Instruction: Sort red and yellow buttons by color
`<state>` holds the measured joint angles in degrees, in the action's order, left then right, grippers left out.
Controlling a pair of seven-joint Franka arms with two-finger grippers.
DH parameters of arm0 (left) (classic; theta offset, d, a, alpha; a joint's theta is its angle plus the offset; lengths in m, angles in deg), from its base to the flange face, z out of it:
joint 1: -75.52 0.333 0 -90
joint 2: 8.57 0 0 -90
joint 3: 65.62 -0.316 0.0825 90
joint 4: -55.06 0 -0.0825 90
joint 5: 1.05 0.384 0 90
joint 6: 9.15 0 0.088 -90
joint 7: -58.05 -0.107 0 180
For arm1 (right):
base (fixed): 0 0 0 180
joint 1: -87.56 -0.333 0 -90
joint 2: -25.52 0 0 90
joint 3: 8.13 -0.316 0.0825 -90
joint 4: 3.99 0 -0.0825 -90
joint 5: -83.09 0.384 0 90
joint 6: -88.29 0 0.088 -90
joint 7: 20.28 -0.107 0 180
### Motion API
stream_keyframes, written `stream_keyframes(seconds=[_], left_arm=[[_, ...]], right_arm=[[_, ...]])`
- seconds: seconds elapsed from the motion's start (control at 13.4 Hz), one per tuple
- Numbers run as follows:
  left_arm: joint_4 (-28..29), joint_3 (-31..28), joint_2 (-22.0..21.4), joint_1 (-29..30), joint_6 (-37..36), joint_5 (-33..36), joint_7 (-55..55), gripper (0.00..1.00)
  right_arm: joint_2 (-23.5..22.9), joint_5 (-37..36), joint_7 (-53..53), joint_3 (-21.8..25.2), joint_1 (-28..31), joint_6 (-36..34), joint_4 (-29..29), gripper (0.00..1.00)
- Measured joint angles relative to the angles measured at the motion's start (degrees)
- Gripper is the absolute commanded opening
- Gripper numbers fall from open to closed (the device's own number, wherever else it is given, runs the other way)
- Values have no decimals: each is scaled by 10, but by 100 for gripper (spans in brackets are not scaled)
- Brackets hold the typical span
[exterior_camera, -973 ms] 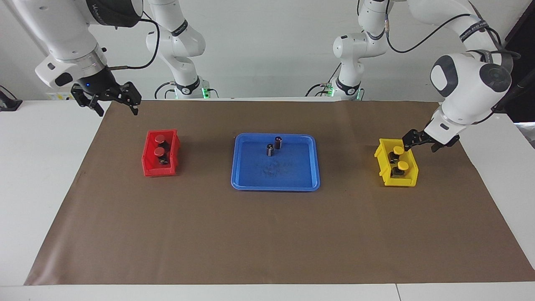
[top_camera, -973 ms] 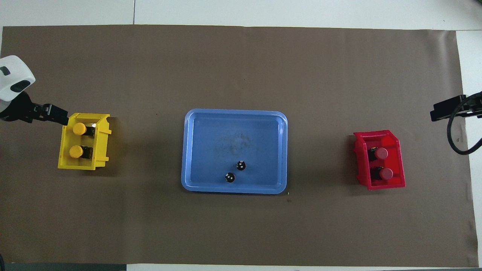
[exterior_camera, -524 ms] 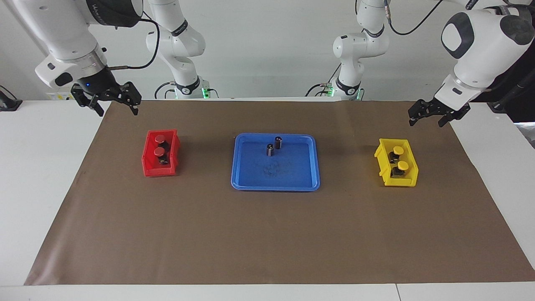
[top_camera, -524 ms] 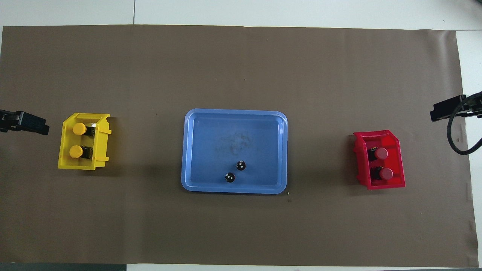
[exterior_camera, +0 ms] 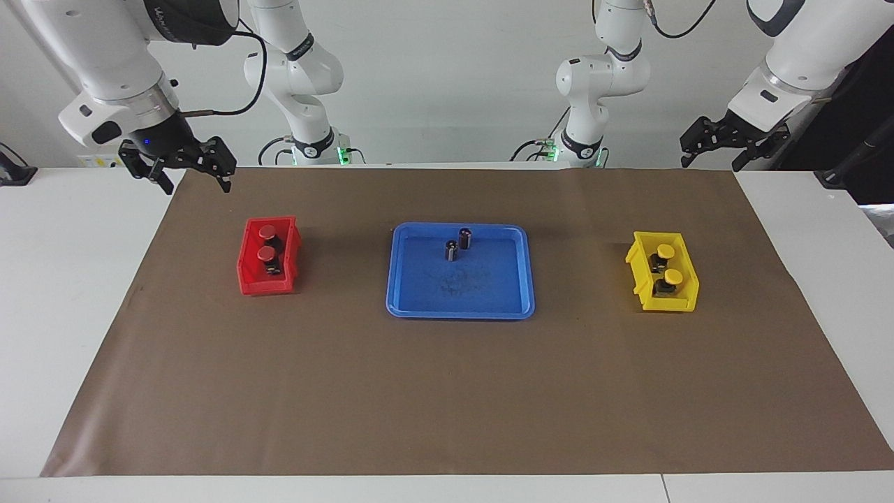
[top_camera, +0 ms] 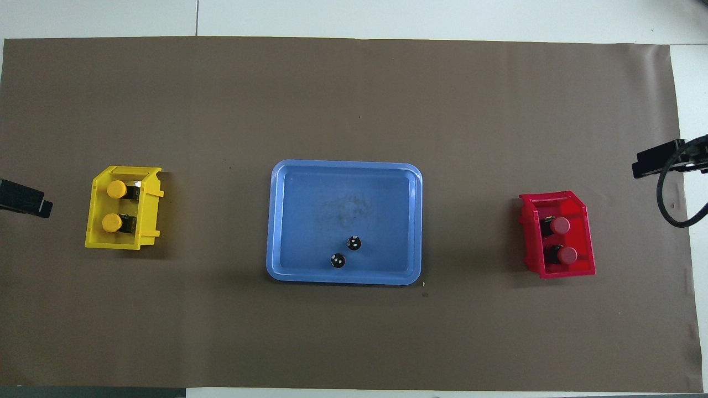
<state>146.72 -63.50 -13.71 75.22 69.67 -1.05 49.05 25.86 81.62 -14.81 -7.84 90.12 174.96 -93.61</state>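
While both arms hang back at their own ends of the surface (exterior_camera: 91, 293), the facing view shows every button in a bin of its own color. Two red buttons (exterior_camera: 267, 242) sit in the red bin (exterior_camera: 244, 269) toward the right arm's end, one nearer the robots than the other. Two yellow buttons (exterior_camera: 669, 264) sit the same way in the yellow bin (exterior_camera: 639, 279) toward the left arm's end. Between the bins, the blue tray (exterior_camera: 419, 307) carries only two dark cylinders (exterior_camera: 458, 244), standing upright. The right hand (exterior_camera: 185, 173) hovers over the edge of the brown mat (exterior_camera: 447, 391), up from the red bin, fingers spread and empty. The left hand (exterior_camera: 719, 148) is raised near the mat's corner, up from the yellow bin, likewise spread with nothing in it. To my eye the sorting looks done, with no move left to call for.

From overhead, the buttons (top_camera: 115, 205) in the yellow bin (top_camera: 149, 237) and those (top_camera: 562, 240) in the red bin (top_camera: 531, 260) each line up running away from the robots. Only a dark tip of the left hand (top_camera: 22, 198) shows beside the yellow bin, well apart from it; the right hand (top_camera: 658, 160) pokes in above the red bin's end, also apart.
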Motion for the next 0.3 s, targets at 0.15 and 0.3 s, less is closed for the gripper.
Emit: stream_keyframes(seconds=[0.15, 0.3], left_arm=[[0, -18, -9, -17, -6, 0, 0, 100], [0, -25, -12, -26, -10, 0, 0, 100]], right_arm=[[0, 0, 0, 0, 0, 0, 0, 100], [0, 0, 0, 0, 0, 0, 0, 100]])
